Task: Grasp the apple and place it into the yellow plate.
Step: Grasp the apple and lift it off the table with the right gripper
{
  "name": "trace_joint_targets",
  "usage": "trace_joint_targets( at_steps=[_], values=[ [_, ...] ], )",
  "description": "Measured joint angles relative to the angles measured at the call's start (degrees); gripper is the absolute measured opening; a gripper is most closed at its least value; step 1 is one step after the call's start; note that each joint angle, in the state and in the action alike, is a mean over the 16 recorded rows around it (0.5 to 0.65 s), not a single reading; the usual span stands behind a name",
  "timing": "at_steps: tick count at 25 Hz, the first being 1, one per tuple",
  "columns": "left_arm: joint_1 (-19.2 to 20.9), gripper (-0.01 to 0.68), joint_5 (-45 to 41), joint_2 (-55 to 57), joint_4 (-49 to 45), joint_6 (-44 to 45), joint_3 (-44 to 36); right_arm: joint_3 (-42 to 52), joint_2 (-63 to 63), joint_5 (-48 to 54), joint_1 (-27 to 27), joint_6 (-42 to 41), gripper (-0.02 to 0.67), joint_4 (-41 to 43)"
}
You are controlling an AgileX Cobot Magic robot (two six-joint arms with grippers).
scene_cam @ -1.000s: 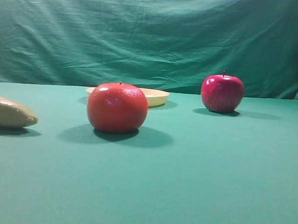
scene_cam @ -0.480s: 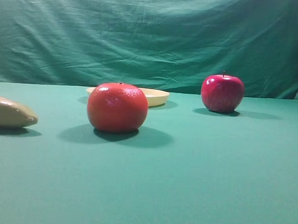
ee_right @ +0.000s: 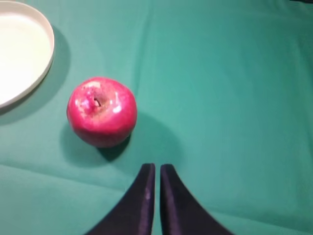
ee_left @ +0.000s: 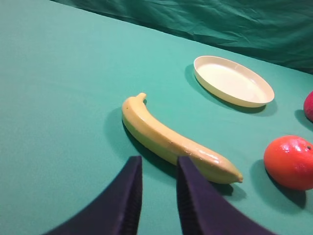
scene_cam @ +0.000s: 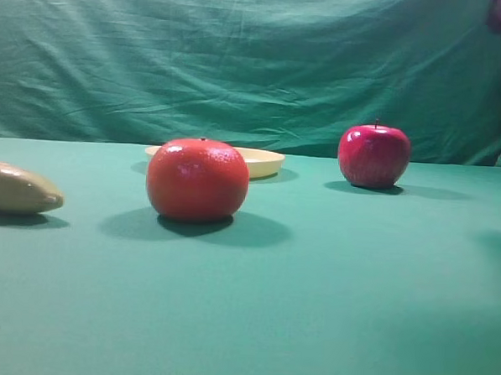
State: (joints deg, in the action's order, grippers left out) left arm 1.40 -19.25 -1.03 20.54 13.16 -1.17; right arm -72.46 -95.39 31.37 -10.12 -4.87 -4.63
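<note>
In the right wrist view the right gripper (ee_right: 153, 171) has its dark curved fingers nearly together, holding nothing; the glossy crimson apple with dimpled top (ee_right: 101, 111) lies up and left of the tips, apart, on green cloth (ee_right: 234, 98); the pale yellow shallow round plate (ee_right: 22, 49) fills the upper-left corner; the left gripper (ee_left: 157, 167), slightly parted and empty, hangs just before a smooth yellow banana (ee_left: 171, 139), with a pebbled orange-red round fruit (ee_left: 291, 161) at right.

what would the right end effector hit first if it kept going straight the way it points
Probably nothing but green cloth. In the right wrist view the right end effector points straight up the frame, and the apple sits left of that line. Depth is unclear, though.
</note>
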Motion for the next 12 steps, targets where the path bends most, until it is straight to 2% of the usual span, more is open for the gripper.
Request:
trace_joint_targets(
  at_steps=[7, 9, 12],
  values=[
    [0.0, 0.157, 0.0, 0.0, 0.0, 0.0, 0.0, -8.2, -8.3, 5.6, -1.0, -4.9, 0.59, -5.1],
    [0.0, 0.157, 0.0, 0.0, 0.0, 0.0, 0.0, -10.0, -10.4, 6.7, -1.5, -6.1, 0.634, -6.2],
    [0.0, 0.157, 0.0, 0.0, 0.0, 0.0, 0.0, -12.4, -13.4, 7.6, -2.3, -7.6, 0.664, -7.1]
  ],
)
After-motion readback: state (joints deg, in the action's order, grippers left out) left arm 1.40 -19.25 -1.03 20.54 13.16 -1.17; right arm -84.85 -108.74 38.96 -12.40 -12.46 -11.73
